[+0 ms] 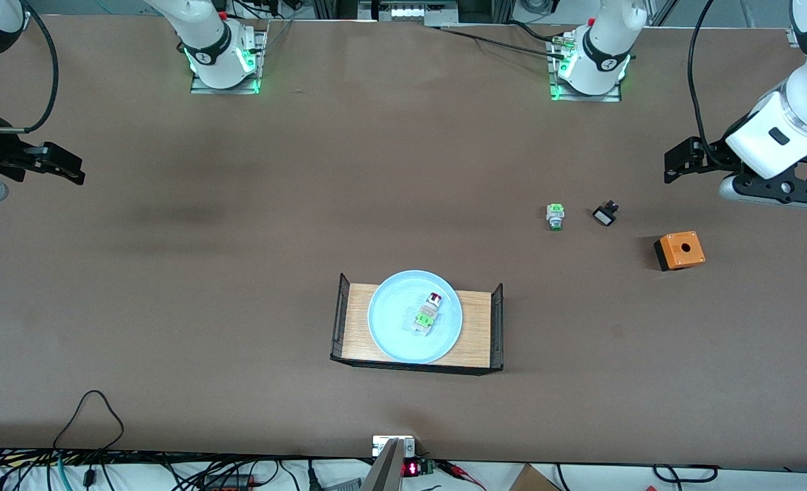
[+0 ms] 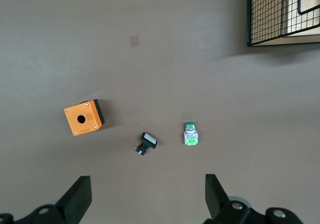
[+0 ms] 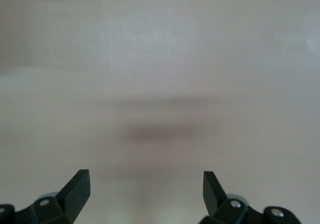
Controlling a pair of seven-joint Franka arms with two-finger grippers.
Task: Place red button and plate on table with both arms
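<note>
Brown surface [image 1: 239, 273] fills the view, cables along its near edge, red button [image 1: 428, 311] lying in the plate [image 1: 389, 320] on the wooden tray [image 1: 475, 327], while left gripper [image 2: 147, 196] and right gripper [image 3: 146, 191] both hang spread and empty, arms cut off at the frame edges.

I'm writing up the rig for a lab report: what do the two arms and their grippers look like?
Both arms are glossy white with black joint bands. The bases sit on metal plates lit by green lights. A black cable loops along each arm. The left gripper and the right gripper are matte black, each with two wedge-shaped fingers on a black bracket with small round screws.
</note>
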